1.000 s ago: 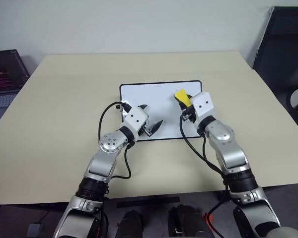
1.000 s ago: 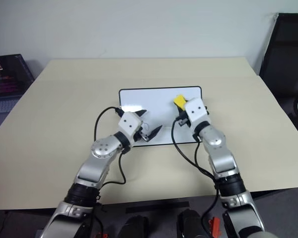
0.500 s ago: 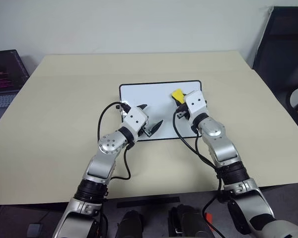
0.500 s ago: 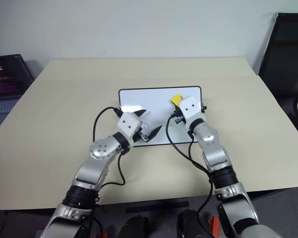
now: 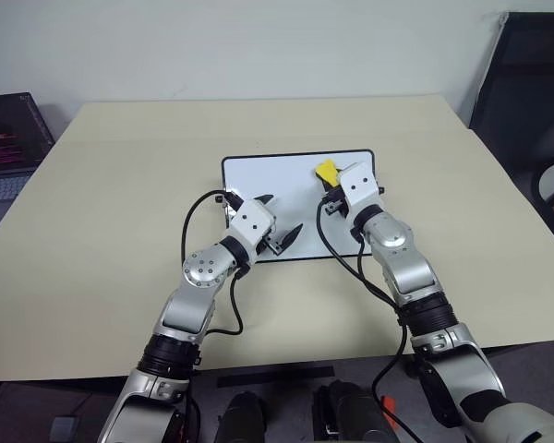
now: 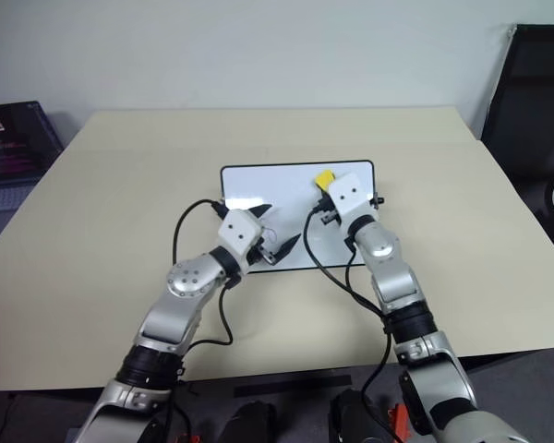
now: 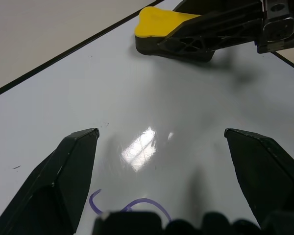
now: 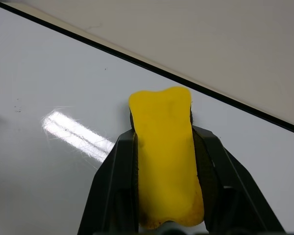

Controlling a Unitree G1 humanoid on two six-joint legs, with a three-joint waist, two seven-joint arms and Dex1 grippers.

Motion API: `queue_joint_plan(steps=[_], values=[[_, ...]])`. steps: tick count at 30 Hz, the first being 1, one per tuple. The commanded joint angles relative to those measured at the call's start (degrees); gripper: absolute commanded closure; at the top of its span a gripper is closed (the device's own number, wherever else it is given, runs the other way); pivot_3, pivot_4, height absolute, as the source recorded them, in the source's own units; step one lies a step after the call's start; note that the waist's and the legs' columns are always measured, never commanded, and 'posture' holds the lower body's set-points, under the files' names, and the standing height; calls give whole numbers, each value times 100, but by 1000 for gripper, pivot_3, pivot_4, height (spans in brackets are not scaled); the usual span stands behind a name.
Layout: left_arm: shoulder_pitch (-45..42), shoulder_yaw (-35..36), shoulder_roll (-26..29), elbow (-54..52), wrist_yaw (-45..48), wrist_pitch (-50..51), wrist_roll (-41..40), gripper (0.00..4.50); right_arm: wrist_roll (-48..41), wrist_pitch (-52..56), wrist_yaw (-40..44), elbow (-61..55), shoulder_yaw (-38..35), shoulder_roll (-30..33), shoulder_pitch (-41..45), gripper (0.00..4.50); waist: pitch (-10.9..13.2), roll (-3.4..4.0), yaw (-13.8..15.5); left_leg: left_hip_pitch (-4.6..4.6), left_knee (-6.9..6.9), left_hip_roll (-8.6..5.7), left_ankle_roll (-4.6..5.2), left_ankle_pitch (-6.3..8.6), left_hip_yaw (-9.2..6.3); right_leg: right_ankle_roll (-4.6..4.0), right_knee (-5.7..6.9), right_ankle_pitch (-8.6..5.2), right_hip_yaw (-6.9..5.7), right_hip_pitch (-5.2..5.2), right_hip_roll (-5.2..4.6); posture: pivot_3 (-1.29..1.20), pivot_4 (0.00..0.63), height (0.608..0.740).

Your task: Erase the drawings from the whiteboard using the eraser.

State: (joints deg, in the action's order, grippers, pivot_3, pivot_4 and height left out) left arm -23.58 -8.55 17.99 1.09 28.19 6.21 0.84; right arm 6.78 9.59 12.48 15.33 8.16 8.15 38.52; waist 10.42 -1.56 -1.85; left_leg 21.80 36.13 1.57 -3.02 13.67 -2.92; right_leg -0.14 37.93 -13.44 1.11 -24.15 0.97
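The whiteboard [image 5: 277,180] lies flat in the middle of the table. My right gripper [image 5: 331,183] is shut on the yellow eraser [image 5: 326,170], which rests on the board's far right part, near its far edge; the right wrist view shows the eraser [image 8: 164,147] clamped between both fingers. Over the board's near left part my left gripper [image 5: 282,216] stands open and holds nothing. One of the drawings, a thin bluish squiggle [image 7: 132,204], shows on the board just under the left gripper [image 7: 160,133]. The eraser [image 7: 161,22] lies well beyond it.
The beige table [image 5: 120,212] stretches wide on both sides of the board. An open laptop [image 5: 5,138] sits off the table's left edge. A black chair [image 5: 526,83] stands at the far right.
My right gripper has slid the eraser a little to the left and slightly farther across the board. The left gripper has stayed where it was.
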Motion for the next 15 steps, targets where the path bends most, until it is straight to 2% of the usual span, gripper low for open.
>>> queue_joint_plan(steps=[1, 8, 15], values=[[-2, 69, -3, -256, -35, 5, -29, 0, 32, 181, 83, -262, 25, 62, -154, 3330, 0, 0, 4, 0, 0, 0, 0, 0, 0, 0, 0, 0, 0, 0, 0, 0, 150, 740], [-14, 98, 0, -242, -69, 14, -17, 0, 54, 563, 256, -950, 111, 202, -761, 3330, 0, 0, 5, -2, 2, -1, 0, 0, -1, 0, 0, 0, 0, 2, 0, 0, 150, 740], [-49, 60, -44, -174, -68, -22, -15, 0, 24, 744, 209, -1242, 65, 203, -858, 3330, 0, 0, 5, -4, 3, 0, 0, 0, -1, 0, 3, 0, -2, 3, 0, 0, 150, 740]])
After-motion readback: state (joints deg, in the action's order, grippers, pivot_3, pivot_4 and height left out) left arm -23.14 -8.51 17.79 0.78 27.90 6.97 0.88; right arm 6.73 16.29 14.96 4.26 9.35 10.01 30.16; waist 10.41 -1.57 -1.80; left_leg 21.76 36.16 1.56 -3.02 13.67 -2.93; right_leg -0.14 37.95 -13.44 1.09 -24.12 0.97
